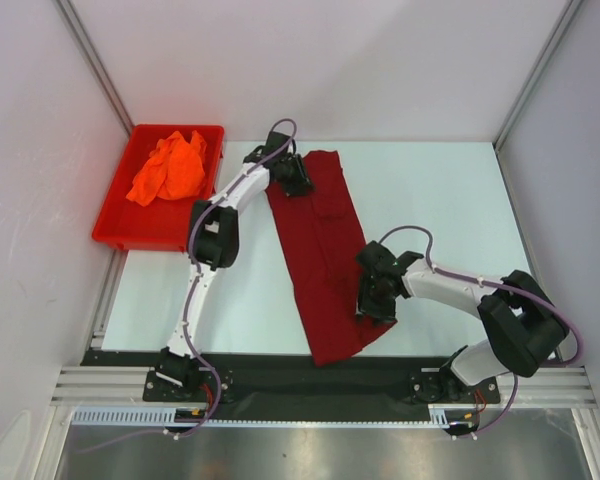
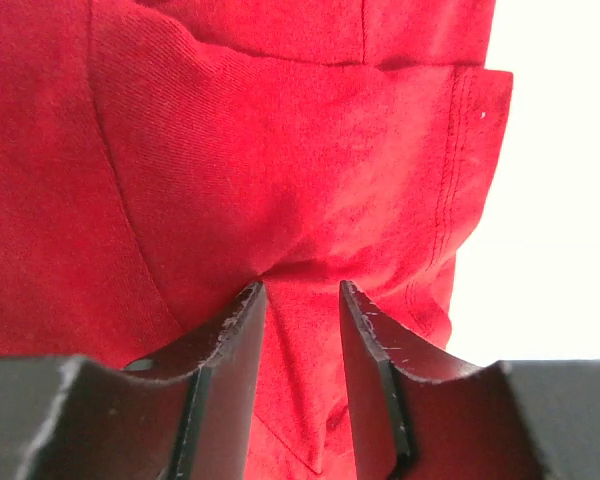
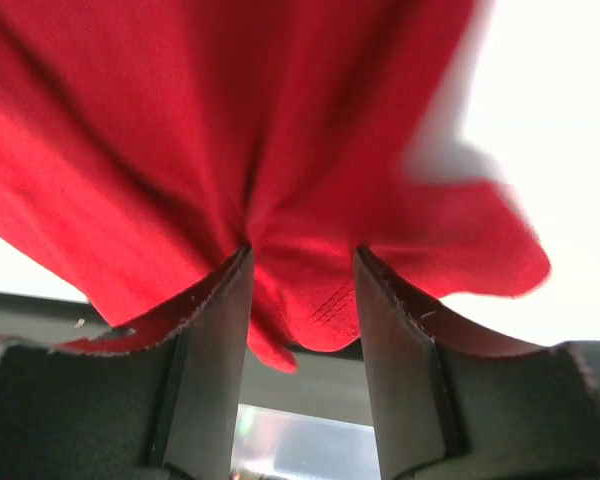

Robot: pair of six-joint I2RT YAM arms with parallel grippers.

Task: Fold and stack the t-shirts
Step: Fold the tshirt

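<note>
1. Maroon shirt [image 1: 325, 260] lies as a long folded strip on the table [image 1: 440, 190], stretched from one gripper to the other; orange shirt [image 1: 170, 168] sits crumpled in the red bin [image 1: 115, 235], off to the left gripper's left
2. Left gripper [image 1: 292, 178] at the far end, right gripper [image 1: 375, 300] at the near end, each half parted around a pucker of cloth; pinching or slack, I cannot tell
3. Best play, I'd say: free both ends together, rise straight, keep the fold flat
4. Wrist views catch puckers and hem stitching; only the top view gives the whole strip and bin
</note>
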